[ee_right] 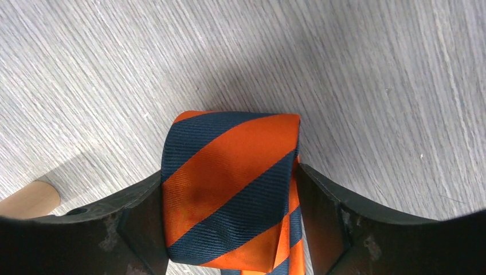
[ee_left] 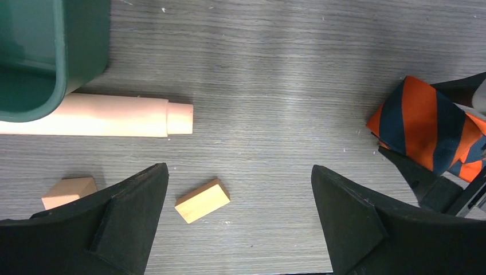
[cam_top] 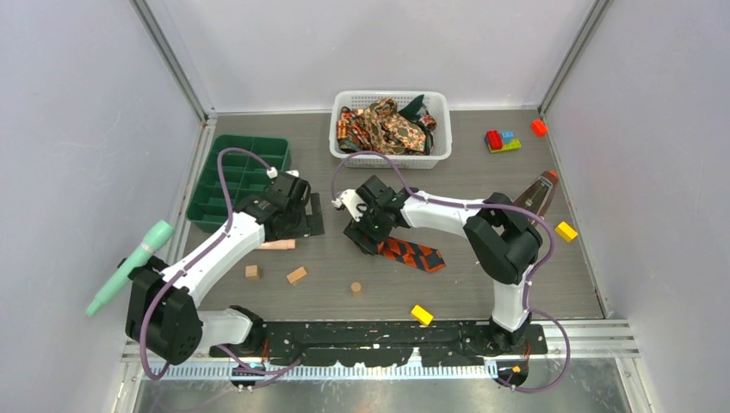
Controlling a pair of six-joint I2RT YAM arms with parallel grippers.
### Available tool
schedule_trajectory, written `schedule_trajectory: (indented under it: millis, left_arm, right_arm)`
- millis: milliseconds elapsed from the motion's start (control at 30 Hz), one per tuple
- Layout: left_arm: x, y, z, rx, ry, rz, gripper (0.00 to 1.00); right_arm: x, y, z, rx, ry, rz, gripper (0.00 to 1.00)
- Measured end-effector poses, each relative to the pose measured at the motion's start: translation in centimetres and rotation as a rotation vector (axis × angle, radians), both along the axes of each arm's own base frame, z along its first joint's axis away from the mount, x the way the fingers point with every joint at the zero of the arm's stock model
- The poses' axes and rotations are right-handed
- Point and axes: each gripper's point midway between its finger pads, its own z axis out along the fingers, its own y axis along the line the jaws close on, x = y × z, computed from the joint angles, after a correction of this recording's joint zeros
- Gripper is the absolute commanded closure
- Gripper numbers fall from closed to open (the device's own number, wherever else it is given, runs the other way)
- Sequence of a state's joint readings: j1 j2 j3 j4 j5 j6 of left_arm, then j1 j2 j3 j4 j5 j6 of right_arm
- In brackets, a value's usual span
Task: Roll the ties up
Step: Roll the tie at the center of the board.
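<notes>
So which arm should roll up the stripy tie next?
Right. The right gripper has the rolled end of the striped tie between its open fingers, not yet squeezed. The left gripper is open over the table beside a wooden block, with the tie off to its side.

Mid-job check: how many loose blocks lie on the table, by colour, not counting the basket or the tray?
Yellow blocks: 2
Plain wooden pieces: 4
Single red block: 1
Red, blue and green brick cluster: 1
Total: 8
</notes>
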State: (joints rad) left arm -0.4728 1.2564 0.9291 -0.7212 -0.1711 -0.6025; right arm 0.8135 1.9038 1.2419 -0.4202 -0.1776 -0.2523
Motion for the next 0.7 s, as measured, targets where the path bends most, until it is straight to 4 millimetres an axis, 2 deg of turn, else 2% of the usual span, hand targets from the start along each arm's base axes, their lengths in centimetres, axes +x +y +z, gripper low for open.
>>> schedule_trajectory:
  millis: [267, 400, 467, 700]
  left_arm:
    - [0.1, 0.3, -0.1, 0.001, 0.002, 0.012, 0.02]
    - [0.1, 0.4, -0.1, -0.003, 0.004, 0.017, 0.03]
    - [0.1, 0.4, -0.1, -0.005, 0.005, 0.017, 0.03]
    - [0.2, 0.4, -0.1, -0.009, 0.005, 0.019, 0.03]
  right_arm:
    - [0.5, -0.1, -0.1, 0.0, -0.001, -0.006, 0.49]
    - [0.4, 0.0, -0.1, 0.003, 0.002, -0.008, 0.49]
    - [0.3, 0.1, -0.2, 0.002, -0.001, -0.005, 0.45]
    - [-1.1, 1.3, -0.1, 0.014, -0.022, 0.029, 0.17]
